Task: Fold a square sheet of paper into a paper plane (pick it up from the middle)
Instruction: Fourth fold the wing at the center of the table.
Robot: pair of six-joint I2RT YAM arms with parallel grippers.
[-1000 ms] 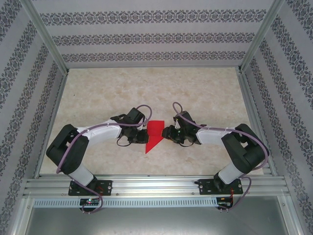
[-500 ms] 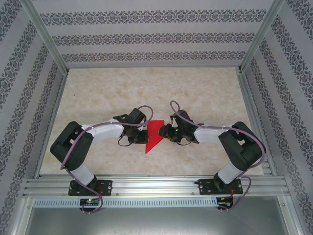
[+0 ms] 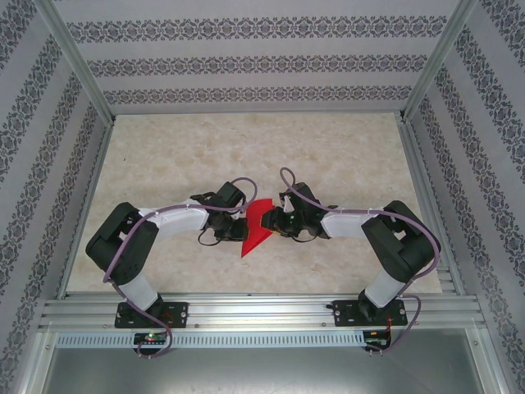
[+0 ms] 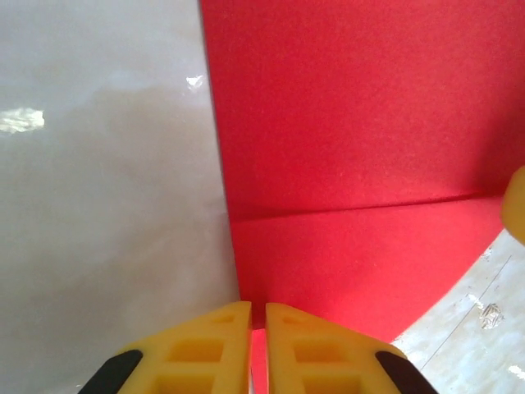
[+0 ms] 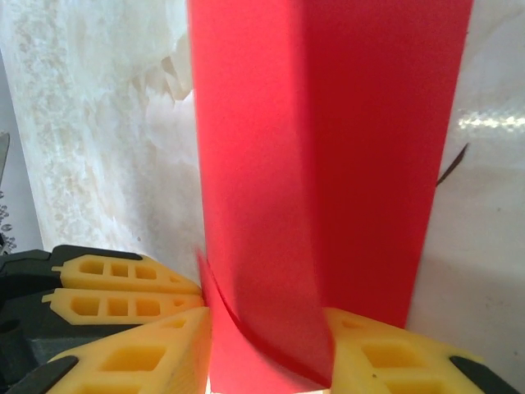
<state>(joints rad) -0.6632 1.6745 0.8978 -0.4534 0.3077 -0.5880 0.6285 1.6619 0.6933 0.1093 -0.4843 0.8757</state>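
Inspector: Lettering is sought first. What can be read?

Recorder: Surfaces of the thin bright red paper sheet [image 3: 256,238] are seen plain in both wrist views. A small circuit board [image 3: 152,336] at the near left edge is noted, too small for any marking to be told.

Inspector: Where is the paper sheet found, and how is it held?

Recorder: It is found midway across the pale marbled table [image 3: 328,156], its narrow point turned toward the near side. One straight crease is seen across it from the left wrist. The left end effector [image 4: 257,316] is clenched on its edge: the yellow fingers [image 4: 205,353] are drawn almost together with a sliver of red between them. The right end effector [image 5: 267,320] is set with jaws apart, and a curled band of the sheet is lodged in the gap; whether it is pressed cannot be told.

Inspector: What is hidden or cut off?

Recorder: Both side edges are covered by the end effectors from above. The far end is cut by the frame in each wrist view. A blurred yellow shape [image 4: 517,205] is clipped at the right border of the left wrist view.
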